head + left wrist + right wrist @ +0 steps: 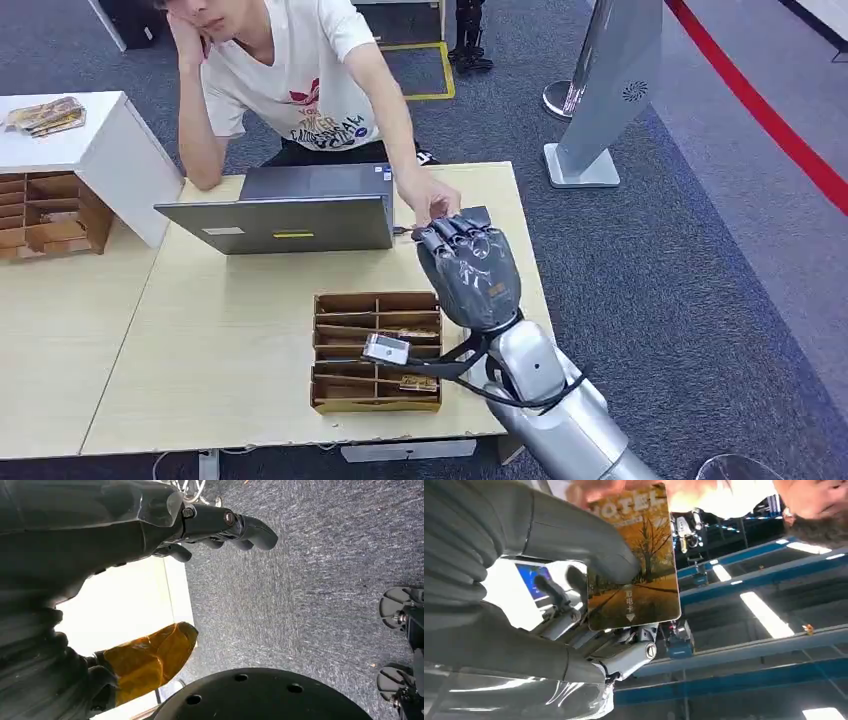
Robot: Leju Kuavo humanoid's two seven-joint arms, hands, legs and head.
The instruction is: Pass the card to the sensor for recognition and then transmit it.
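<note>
My right hand [468, 270] is raised over the far right part of the table [220, 330], back of the hand toward me. In the right wrist view its thumb [569, 535] and fingers pinch an orange hotel card [636, 565] printed with autumn trees. A person's hand [430, 200] reaches across and its fingertips [609, 490] touch the card's far end. My small grey wrist camera hangs above a cardboard organizer [375, 395] below my wrist. My left hand [100, 530] hangs beside the table over carpet, fingers apart, holding nothing.
An open laptop [290, 210] stands at the table's far side in front of the seated person. A white cabinet [100, 150] with wooden slots is at the left. A grey sign stand [610, 90] stands on the carpet to the far right.
</note>
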